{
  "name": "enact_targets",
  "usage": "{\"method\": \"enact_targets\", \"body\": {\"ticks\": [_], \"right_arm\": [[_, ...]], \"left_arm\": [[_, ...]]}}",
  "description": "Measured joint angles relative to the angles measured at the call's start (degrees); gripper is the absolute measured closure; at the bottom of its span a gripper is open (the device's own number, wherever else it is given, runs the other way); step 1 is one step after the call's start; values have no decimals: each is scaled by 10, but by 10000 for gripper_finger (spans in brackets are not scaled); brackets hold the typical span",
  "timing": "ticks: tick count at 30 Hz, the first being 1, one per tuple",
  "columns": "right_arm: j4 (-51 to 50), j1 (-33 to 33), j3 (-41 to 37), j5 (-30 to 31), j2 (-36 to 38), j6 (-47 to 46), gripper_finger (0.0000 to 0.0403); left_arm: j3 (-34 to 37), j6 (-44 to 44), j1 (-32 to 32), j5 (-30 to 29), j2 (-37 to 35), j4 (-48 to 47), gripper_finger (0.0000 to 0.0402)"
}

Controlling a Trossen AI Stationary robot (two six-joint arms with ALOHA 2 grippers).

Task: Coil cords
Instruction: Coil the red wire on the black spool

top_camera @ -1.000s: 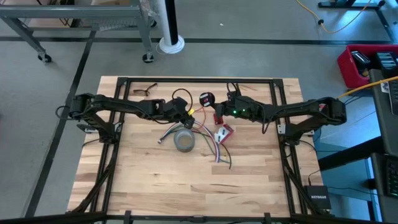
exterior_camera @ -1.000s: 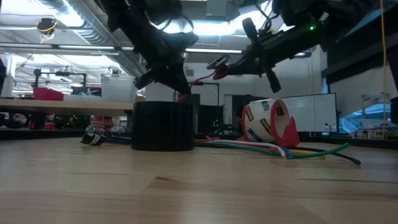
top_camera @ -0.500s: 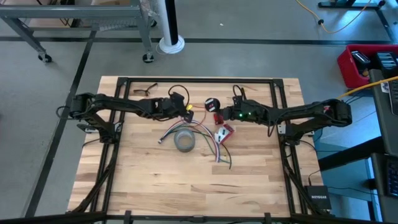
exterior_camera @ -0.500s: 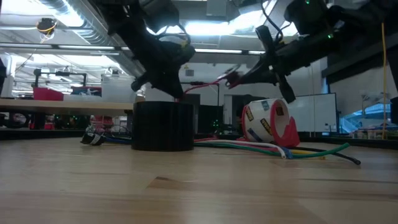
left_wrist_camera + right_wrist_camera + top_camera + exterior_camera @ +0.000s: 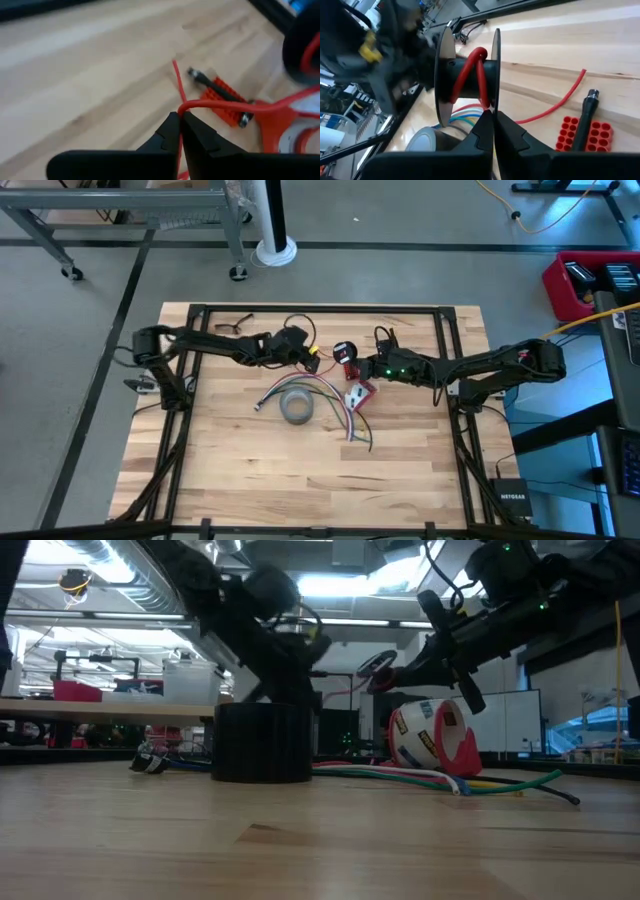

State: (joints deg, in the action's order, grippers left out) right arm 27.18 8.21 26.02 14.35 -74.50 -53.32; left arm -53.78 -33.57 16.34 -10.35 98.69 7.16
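The red wire (image 5: 220, 106) is pinched between the pressed-together fingers of the left end effector (image 5: 180, 119), raised above the tabletop (image 5: 240, 470) in the upper centre of the high view. The black spool (image 5: 467, 80), with red turns already on its core, is gripped at its flange by the closed right end effector (image 5: 493, 120), just right of the left one in the high view. Slippage of the thin wire from the fingertips is judged the main risk, should tension rise between the arms; slack could equally let turns spring off the core. A loose wire end lies near the red block (image 5: 225, 95) and its black pin and could snag there. Below, in the frame centre, the grey tape roll (image 5: 296, 406), the loose coloured cables (image 5: 335, 405) and the red tape dispenser (image 5: 359, 393) crowd any descent.
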Motion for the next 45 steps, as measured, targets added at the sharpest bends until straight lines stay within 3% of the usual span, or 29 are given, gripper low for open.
{"method": "enact_targets", "body": {"ticks": [5,10,15,29,35,45], "right_arm": [[-2,0,0,2,0,0,398],[-2,0,0,2,0,0,398],[-3,0,0,2,0,0,398],[-4,0,0,2,-1,1,398],[-3,0,0,2,-1,1,398],[-3,0,0,2,-1,1,398]], "left_arm": [[0,7,0,53,42,29,357],[0,7,0,63,44,29,317],[-1,19,0,64,44,5,305],[-1,21,0,88,44,-131,304],[-1,21,0,87,44,-144,306],[-1,48,12,87,27,-143,372]]}}
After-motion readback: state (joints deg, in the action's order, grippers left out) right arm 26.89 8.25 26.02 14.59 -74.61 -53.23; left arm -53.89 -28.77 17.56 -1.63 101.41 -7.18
